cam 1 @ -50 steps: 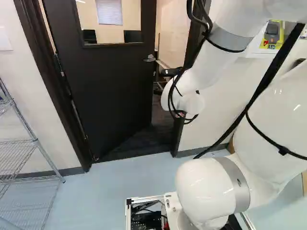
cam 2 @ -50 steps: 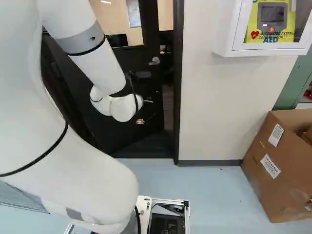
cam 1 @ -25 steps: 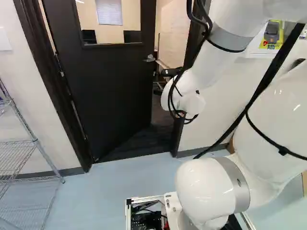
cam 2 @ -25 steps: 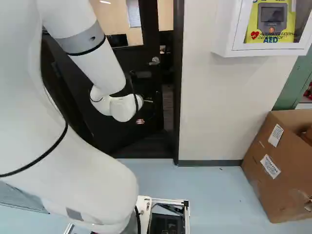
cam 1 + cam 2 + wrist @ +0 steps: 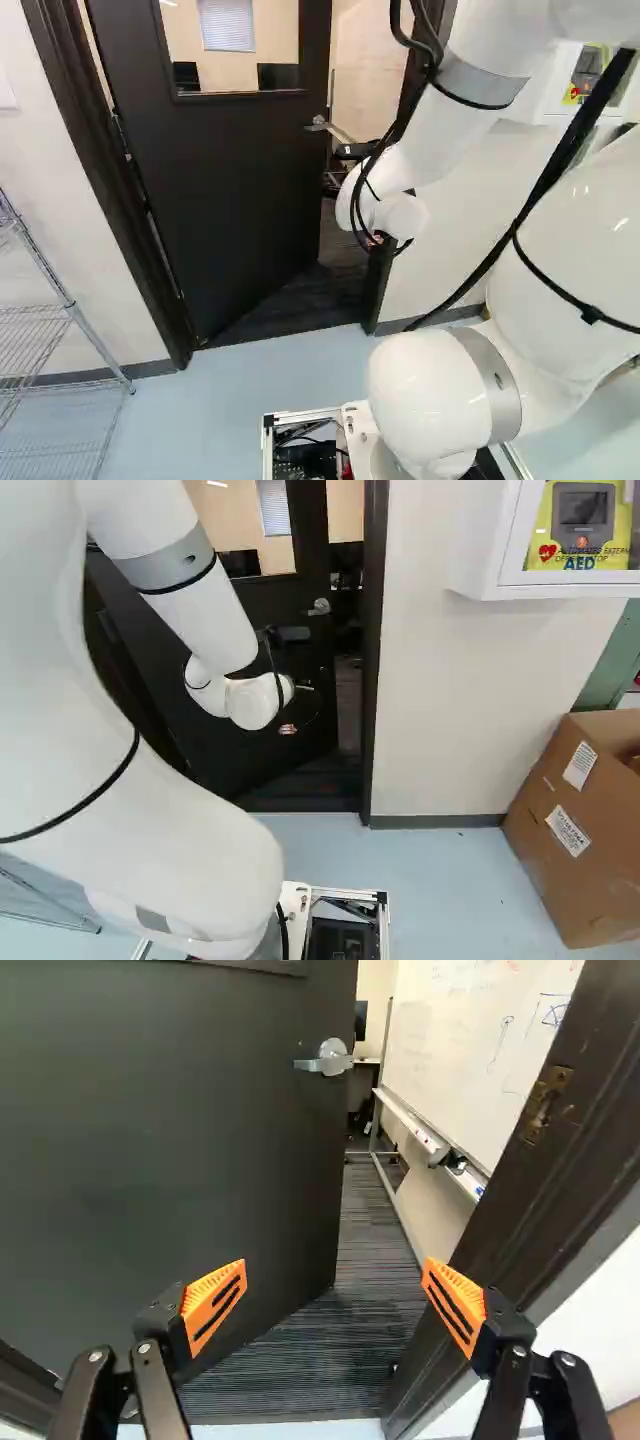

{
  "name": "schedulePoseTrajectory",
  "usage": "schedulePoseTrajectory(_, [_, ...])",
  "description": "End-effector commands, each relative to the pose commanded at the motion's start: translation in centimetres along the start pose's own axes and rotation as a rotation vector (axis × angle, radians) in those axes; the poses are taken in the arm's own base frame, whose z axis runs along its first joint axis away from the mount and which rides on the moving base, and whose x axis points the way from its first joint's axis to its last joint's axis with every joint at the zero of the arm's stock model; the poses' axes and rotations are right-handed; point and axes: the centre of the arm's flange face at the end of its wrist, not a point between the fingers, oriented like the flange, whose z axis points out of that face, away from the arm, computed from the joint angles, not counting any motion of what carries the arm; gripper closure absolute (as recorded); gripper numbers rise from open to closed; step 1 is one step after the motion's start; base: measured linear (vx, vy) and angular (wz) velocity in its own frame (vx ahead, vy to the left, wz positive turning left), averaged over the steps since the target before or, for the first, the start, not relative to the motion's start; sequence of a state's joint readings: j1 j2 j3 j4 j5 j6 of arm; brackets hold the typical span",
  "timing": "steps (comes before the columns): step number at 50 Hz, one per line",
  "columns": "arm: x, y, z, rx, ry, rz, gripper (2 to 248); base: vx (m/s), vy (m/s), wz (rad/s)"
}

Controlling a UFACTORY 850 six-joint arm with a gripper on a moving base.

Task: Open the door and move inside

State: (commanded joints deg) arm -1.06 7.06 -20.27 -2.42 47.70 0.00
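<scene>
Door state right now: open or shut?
Partly open: the door stands away from the frame's strike plate, with carpet and a whiteboard visible through the gap.

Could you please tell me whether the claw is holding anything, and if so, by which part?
Nothing is held: the claw stands open, and the door handle is ahead of it, ungripped.

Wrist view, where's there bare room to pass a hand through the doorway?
Low over the striped carpet, between the edge of the door and the frame; nothing sits between the open pincer's fingers either. It's crowded farther in, where the tray and stand of the whiteboard border that gap.
</scene>
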Motion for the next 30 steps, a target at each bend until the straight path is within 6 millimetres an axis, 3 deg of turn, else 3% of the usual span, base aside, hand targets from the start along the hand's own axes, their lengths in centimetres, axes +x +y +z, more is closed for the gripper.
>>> schedulePoseTrajectory(30, [0.00,0.00,0.00,0.000,0.000,0.000,3,0.125,0.099,-0.021])
